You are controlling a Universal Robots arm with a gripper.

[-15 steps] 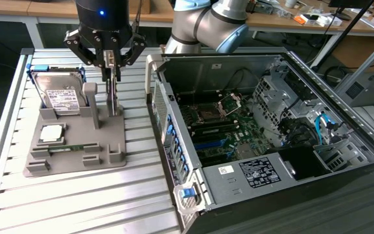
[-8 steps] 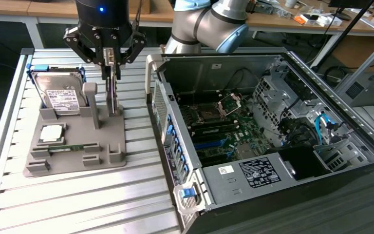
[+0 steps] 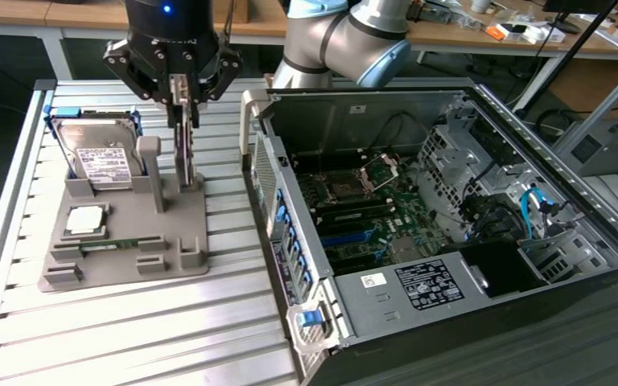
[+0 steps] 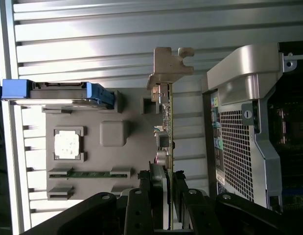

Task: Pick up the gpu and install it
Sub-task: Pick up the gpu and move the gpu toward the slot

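The black two-finger gripper (image 3: 186,108) (image 4: 169,196) points straight down. Its fingers (image 4: 158,193) are pinched against the two faces of the gpu (image 3: 187,157) (image 4: 167,132), a thin, flat, dark expansion card with a silvery metal bracket (image 4: 168,63) at one end. The grip is on the card's upper edge. The gpu stands upright on its long edge at the grey plastic parts fixture (image 3: 126,269) (image 4: 112,133), on the side nearer the computer case, just beside a grey upright post (image 3: 149,165). Its lower edge reaches the fixture base.

The same fixture carries:
- a boxy silver hard drive with a white label and blue side rails (image 3: 100,157) (image 4: 58,92), standing tilted at the far end;
- a square silver processor (image 3: 84,219) (image 4: 67,144), lying flat;
- a narrow green memory stick (image 3: 116,244) (image 4: 90,174), standing on its long edge.

The fixture rests on a slatted aluminium table (image 3: 126,342) (image 4: 92,29). The open black-and-silver computer case (image 3: 449,201) (image 4: 239,122) lies on its side at the exterior view's right, motherboard (image 3: 363,217) exposed.
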